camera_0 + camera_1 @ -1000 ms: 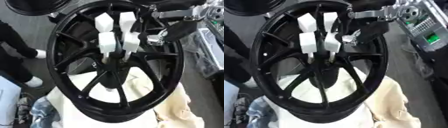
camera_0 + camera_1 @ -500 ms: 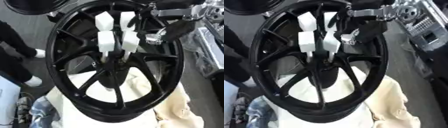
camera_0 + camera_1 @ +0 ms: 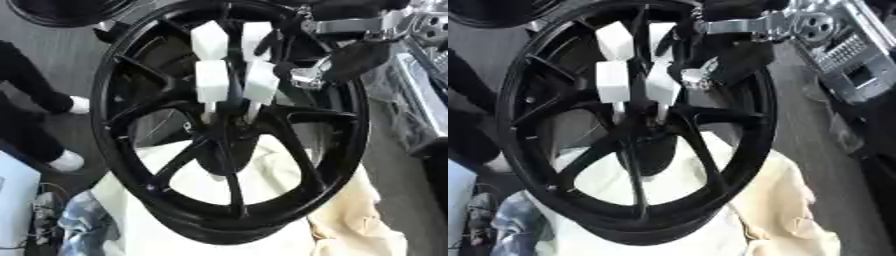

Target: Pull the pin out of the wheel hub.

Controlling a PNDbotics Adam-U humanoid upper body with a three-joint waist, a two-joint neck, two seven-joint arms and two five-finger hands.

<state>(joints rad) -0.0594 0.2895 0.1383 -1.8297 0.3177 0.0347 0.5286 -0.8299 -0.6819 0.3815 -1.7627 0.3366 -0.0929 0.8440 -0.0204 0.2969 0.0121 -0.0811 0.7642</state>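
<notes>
Since half a second earlier little had shifted: your right robot hand (image 3: 289, 55) stayed at the upper centre of the frame, and the wheel (image 3: 350, 150) had turned slightly. That robot hand came in from the upper right on a black arm with a silver wrist joint (image 3: 359, 25). Its dark fingers curled in beside the right-hand white blocks; you cannot tell whether they had hold of one or merely touched it. Four white blocks (image 3: 210, 87) showed, two above and two below, in a square over the hub (image 3: 219, 150). Thin pale stems ran down from the lower two toward the hub, their long axes near vertical in the frame, tilted slightly. Which of these was the pin you cannot tell. You had one black spoked wheel, lying on cream cloth (image 3: 262, 165) that filled the lower centre. Your left robot hand did not show.
</notes>
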